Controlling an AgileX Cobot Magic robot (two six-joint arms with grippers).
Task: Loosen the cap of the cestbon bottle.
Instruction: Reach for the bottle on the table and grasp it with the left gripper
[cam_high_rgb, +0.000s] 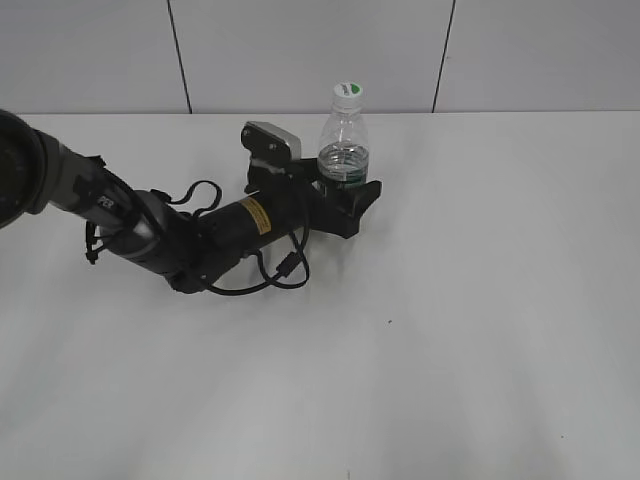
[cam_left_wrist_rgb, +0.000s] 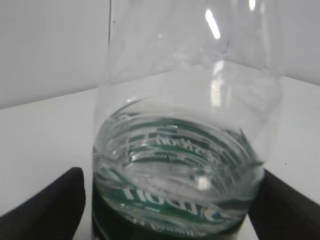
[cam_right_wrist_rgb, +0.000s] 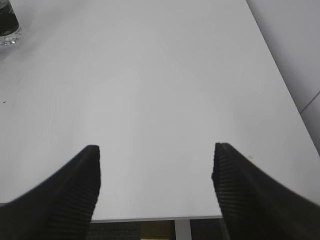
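Note:
The cestbon bottle (cam_high_rgb: 345, 150) stands upright on the white table at the back centre, part full of water, with its dark green label low down. The white cap (cam_high_rgb: 347, 95) with a green mark sits on its neck. My left gripper (cam_high_rgb: 348, 182) lies low on the table with one black finger on each side of the bottle at label height. In the left wrist view the bottle (cam_left_wrist_rgb: 180, 150) fills the space between the fingers (cam_left_wrist_rgb: 170, 200), with a thin gap at the left finger. My right gripper (cam_right_wrist_rgb: 156, 165) is open and empty; it is out of the exterior view.
The left arm (cam_high_rgb: 150, 225) with its black cable lies across the table's left half. The grey wall (cam_high_rgb: 300, 50) rises just behind the bottle. The right wrist view shows the table's edge (cam_right_wrist_rgb: 150, 219) under the fingers and the bottle's base (cam_right_wrist_rgb: 7, 25) far off at top left.

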